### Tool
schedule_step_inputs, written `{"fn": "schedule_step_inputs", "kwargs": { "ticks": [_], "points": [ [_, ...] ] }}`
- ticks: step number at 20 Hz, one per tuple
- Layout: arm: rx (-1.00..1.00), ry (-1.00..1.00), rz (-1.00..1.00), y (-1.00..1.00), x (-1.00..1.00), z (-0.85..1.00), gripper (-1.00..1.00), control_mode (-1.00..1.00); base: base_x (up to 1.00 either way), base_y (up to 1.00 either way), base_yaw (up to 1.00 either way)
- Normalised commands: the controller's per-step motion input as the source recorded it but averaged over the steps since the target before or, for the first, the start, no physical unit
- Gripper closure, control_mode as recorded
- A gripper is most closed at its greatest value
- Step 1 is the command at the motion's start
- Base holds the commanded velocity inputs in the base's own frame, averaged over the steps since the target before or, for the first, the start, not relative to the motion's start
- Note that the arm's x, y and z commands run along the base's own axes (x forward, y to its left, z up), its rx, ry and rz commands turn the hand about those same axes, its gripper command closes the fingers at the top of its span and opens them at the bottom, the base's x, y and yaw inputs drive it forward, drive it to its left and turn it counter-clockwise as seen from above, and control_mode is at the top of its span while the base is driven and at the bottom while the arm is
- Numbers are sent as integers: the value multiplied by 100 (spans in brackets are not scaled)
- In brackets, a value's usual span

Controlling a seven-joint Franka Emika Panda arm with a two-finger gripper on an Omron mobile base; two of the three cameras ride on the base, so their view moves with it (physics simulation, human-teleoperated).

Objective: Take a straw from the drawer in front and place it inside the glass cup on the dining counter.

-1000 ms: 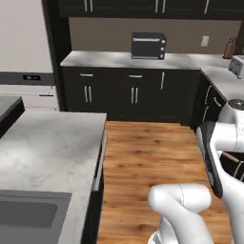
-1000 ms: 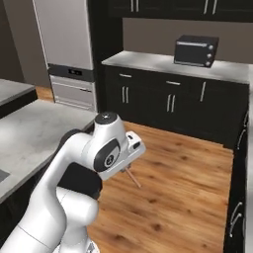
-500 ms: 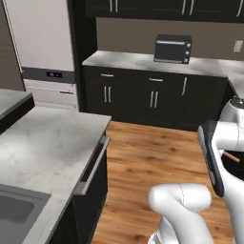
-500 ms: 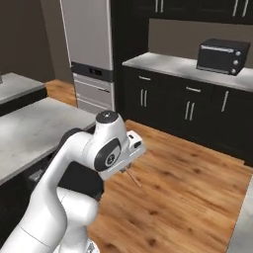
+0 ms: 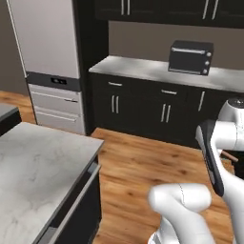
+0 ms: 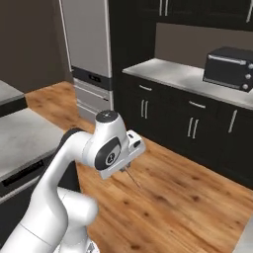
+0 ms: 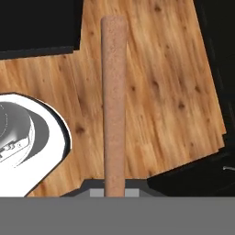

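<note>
— One thing sits in my gripper (image 7: 114, 193): the straw (image 7: 114, 101). It runs straight out from between my fingers, so I'm clamped narrow on its near end. Beneath it lies wood floor (image 7: 160, 92).

— How much room around you?

— Plenty below and ahead. In the right base view my gripper (image 6: 129, 165) hangs over open floor (image 6: 188, 197), and a thin length of the straw (image 6: 132, 177) pokes down and away from it. Ahead of me, well apart, runs a black cabinet run (image 6: 192, 128) under a marble worktop (image 6: 183, 76) with a toaster oven (image 6: 230, 68) on it. Off to my left stands a fridge (image 6: 89, 54), also well clear.

— And edges closer in?

— A marble counter (image 5: 33, 167) lies behind and to my left, its edge overhanging a black base. A pale strip (image 5: 71, 200) runs under that edge; whether it belongs to a drawer I cannot tell.

— What's hard to see?

— My fingertips, mostly. In the hand view only a sliver of them shows at the straw's base, so I can't make out exactly where the pads meet it. In the left base view my own forearm (image 5: 214, 152) covers the hand; just a small tan tip of the straw (image 5: 230, 156) peeks out beside it. Dark cabinet fronts (image 7: 41, 23) crowd two corners of the hand view, cut off by the frame.
</note>
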Motion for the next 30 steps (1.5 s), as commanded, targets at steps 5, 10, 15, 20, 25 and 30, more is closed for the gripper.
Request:
{"fn": "schedule_step_inputs", "kwargs": {
  "ticks": [5,10,15,20,25,30],
  "points": [
    [0,0,0,0,0,0,100,100,78,-63,28],
    [0,0,0,0,0,0,100,100,65,-64,40],
    [0,0,0,0,0,0,100,100,50,-59,51],
    [0,0,0,0,0,0,100,100,49,-52,54],
    [0,0,0,0,0,0,100,100,68,-46,56],
    [0,0,0,0,0,0,100,100,75,-52,52]
  ]
}}
